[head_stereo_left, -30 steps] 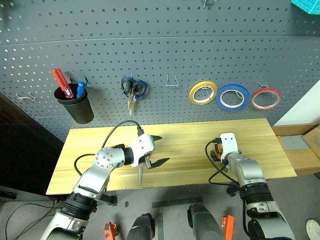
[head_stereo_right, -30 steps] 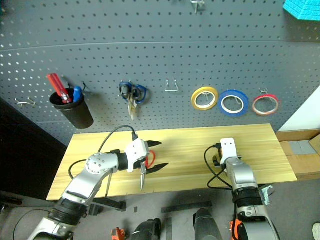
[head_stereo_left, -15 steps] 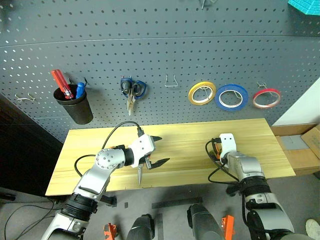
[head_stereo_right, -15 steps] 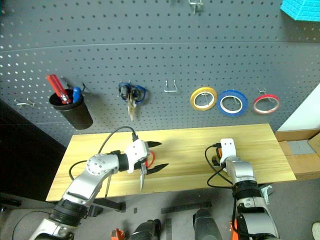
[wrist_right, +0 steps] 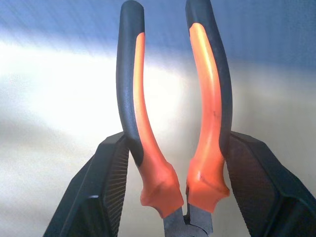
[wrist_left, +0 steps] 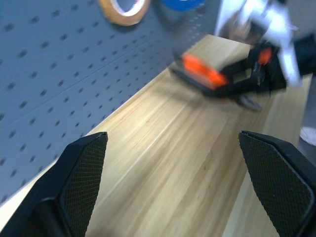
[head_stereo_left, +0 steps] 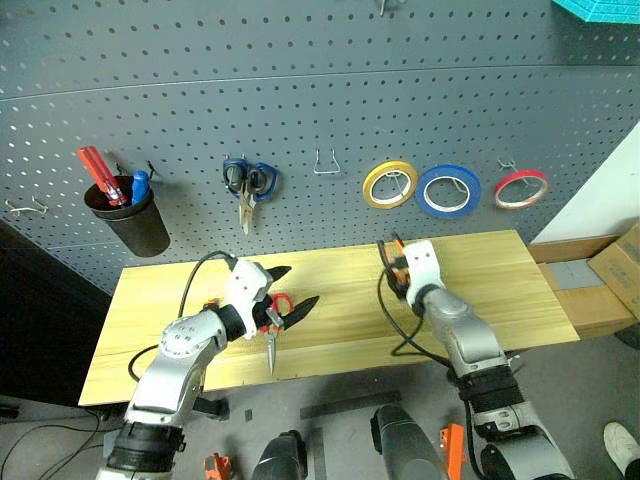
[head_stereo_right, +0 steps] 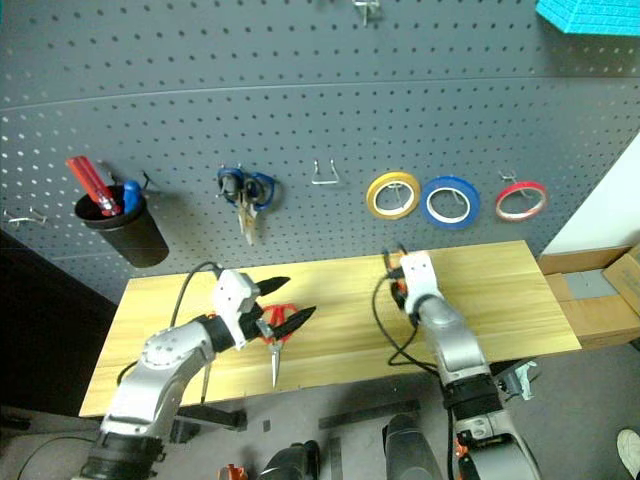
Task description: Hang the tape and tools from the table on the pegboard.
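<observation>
My right gripper (head_stereo_left: 396, 268) is shut on the small pliers (wrist_right: 207, 98). Its two fingers (wrist_right: 111, 192) press the orange-and-black handles, which point at the pegboard (head_stereo_left: 400, 100). It holds them above the middle of the table (head_stereo_left: 500, 290). My left gripper (head_stereo_left: 298, 286) is open over the left part of the table. The red-handled scissors (head_stereo_left: 270, 340) lie just under its fingers, blades towards the front edge. The thin red tape (head_stereo_left: 521, 188) hangs on a hook at the right of the pegboard.
A yellow roll (head_stereo_left: 390, 185) and a blue roll (head_stereo_left: 447, 190) hang left of the red tape. Blue-handled scissors (head_stereo_left: 247, 180) hang further left, with a bare wire hook (head_stereo_left: 324, 160) between. A black cup (head_stereo_left: 125, 215) with red and blue handles hangs at far left.
My right gripper has closed on the pliers, lifted them off the table and carried them left towards the middle. My left gripper shifted slightly left. The head camera has also moved.
</observation>
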### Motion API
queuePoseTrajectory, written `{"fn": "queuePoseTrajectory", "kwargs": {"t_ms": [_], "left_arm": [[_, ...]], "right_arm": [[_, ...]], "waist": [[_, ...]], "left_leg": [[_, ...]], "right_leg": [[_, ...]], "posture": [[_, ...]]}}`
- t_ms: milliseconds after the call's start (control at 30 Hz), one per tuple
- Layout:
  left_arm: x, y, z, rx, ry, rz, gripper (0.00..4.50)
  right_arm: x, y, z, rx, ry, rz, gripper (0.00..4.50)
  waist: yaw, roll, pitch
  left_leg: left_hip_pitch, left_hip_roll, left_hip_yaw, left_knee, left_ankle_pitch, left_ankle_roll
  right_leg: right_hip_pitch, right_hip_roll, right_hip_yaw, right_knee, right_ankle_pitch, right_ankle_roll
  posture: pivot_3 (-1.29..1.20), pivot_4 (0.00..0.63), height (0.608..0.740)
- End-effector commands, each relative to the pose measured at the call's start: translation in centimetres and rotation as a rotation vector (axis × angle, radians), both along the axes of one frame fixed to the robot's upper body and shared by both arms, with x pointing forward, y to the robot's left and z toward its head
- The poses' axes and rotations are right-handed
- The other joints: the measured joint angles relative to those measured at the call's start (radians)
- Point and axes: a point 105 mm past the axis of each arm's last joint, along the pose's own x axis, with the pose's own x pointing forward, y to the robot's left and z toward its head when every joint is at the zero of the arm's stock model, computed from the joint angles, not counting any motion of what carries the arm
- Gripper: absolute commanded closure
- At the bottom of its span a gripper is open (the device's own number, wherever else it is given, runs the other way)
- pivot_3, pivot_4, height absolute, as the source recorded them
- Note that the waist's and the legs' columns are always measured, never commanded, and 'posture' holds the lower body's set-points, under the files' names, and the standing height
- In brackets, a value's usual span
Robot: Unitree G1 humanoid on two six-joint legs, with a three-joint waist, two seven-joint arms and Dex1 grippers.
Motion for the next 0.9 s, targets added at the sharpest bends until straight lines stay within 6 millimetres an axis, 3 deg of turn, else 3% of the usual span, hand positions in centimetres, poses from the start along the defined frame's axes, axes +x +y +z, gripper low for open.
{"fn": "queuePoseTrajectory", "kwargs": {"t_ms": [33, 267, 400, 500, 633, 900], "left_arm": [[-0.5, 1.1, 2.8, -0.076, -0.131, 0.071, 0.0], [-0.2, 2.6, 4.9, -0.156, -0.181, 0.187, 0.0], [0.1, 1.6, 6.3, -0.171, -0.211, 0.175, 0.0], [0.3, 0.9, 7.2, -0.185, -0.233, 0.17, 0.0], [0.5, 0.2, 7.5, -0.191, -0.242, 0.175, 0.0], [0.4, -0.2, 7.2, -0.18, -0.238, 0.175, 0.0]], "right_arm": [[-1.8, 3.1, 8.9, 0.076, -0.377, 0.084, 1.83], [-1.6, 7.1, 17.8, 0.174, -0.674, 0.175, 1.83], [0.3, 8.7, 20.8, 0.205, -0.75, 0.188, 1.83], [1.6, 9.6, 22.0, 0.211, -0.785, 0.186, 1.83], [3.2, 10.0, 20.8, 0.153, -0.792, 0.157, 1.84], [4.9, 7.3, 15.0, 0.014, -0.749, 0.082, 1.84]], "waist": [[0.007, 0.0, 0.0], [0.037, 0.0, 0.001], [0.054, 0.0, 0.003], [0.066, 0.0, 0.003], [0.087, -0.001, 0.006], [0.109, -0.001, 0.014]], "left_leg": [[0.0, 0.0, 0.0, 0.0, 0.0, 0.0], [0.001, 0.001, 0.0, 0.001, 0.001, -0.001], [0.001, 0.001, 0.0, 0.0, 0.001, -0.001], [0.001, 0.001, -0.001, -0.001, 0.001, -0.001], [0.001, 0.001, -0.001, -0.004, 0.001, -0.001], [0.0, 0.001, -0.001, -0.005, 0.001, -0.001]], "right_leg": [[0.0, 0.0, 0.0, 0.0, 0.0, 0.001], [0.0, 0.001, -0.001, 0.0, 0.0, 0.0], [0.0, 0.002, -0.001, 0.0, 0.003, -0.004], [0.0, 0.003, -0.001, -0.001, 0.003, -0.005], [-0.001, 0.003, -0.001, -0.002, 0.003, -0.005], [-0.001, 0.003, -0.001, -0.002, 0.002, -0.006]], "posture": [[-0.16, 0.195, 0.74], [-0.11, 0.214, 0.74], [-0.07, 0.22, 0.74], [-0.04, 0.227, 0.74], [-0.01, 0.236, 0.74], [0.0, 0.253, 0.74]]}}
